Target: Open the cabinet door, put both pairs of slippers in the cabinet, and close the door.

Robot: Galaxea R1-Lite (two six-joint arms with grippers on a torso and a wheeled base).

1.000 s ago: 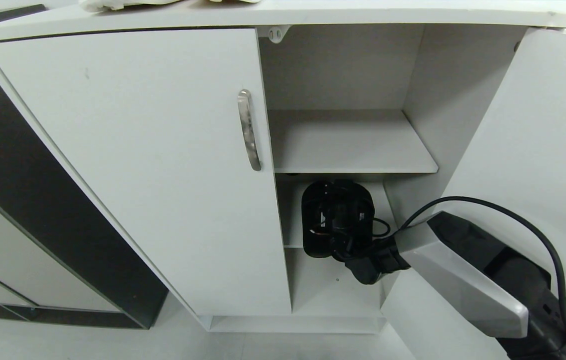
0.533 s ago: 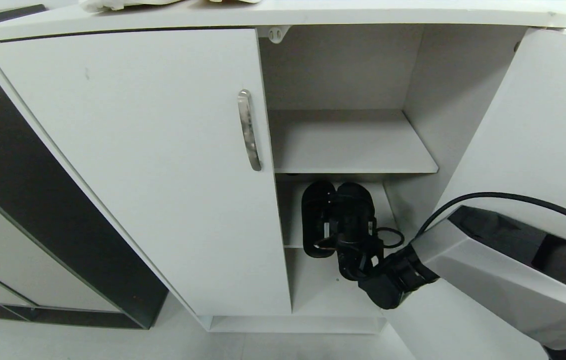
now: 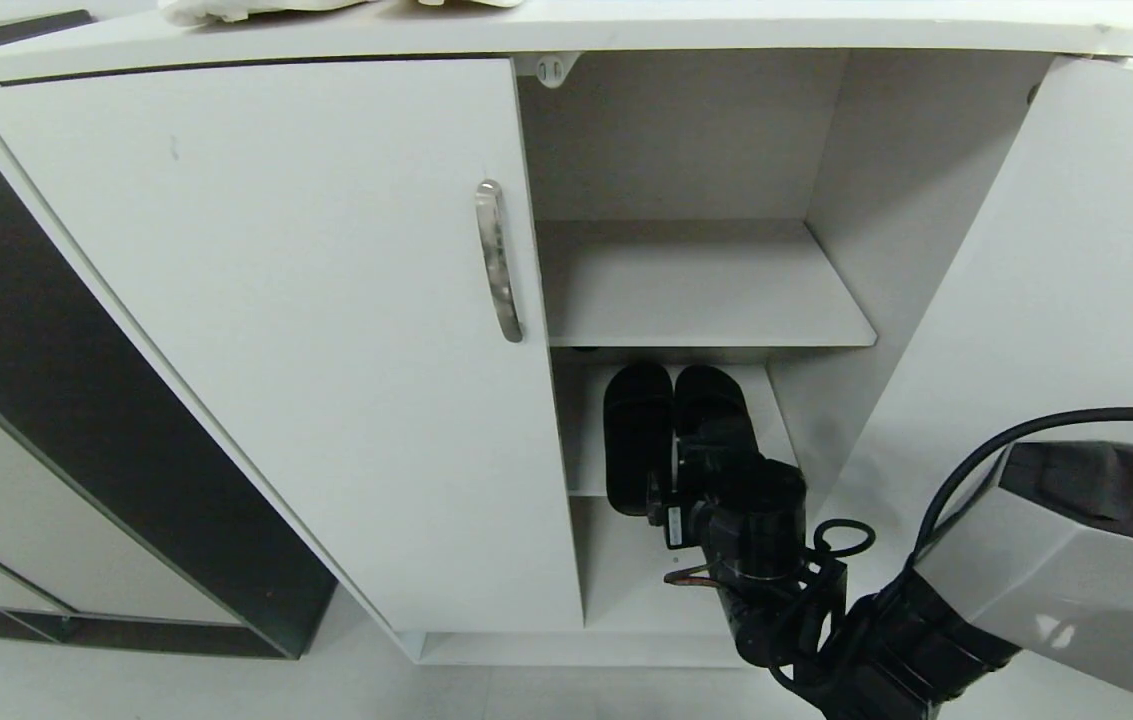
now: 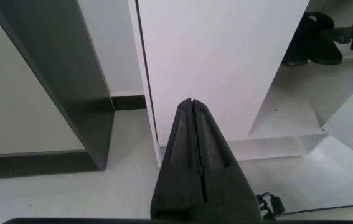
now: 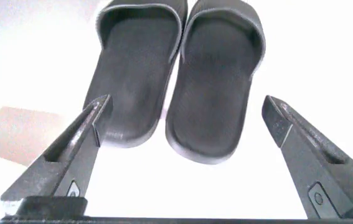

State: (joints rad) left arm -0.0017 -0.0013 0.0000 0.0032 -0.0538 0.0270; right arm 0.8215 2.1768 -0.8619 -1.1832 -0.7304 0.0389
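One pair shelved: backs right gripper (image 5: 185, 104) out of cabinet (image 3: 876, 150), jaws apart, off slippers (image 3: 638, 430); left gripper (image 4: 192, 106) jaws together.

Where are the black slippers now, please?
Head view: the black rubber slippers lie on the white cabinet's second shelf, right compartment, just beyond the open right tool.

plain black slippers (image 3: 671, 430), white cabinet (image 3: 256, 300).

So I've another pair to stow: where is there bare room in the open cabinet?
The white upper shelf is bare. The middle shelf is crowded: black slide slippers fill most of it. The cabinet floor is bare, though the open right gripper hangs before it.
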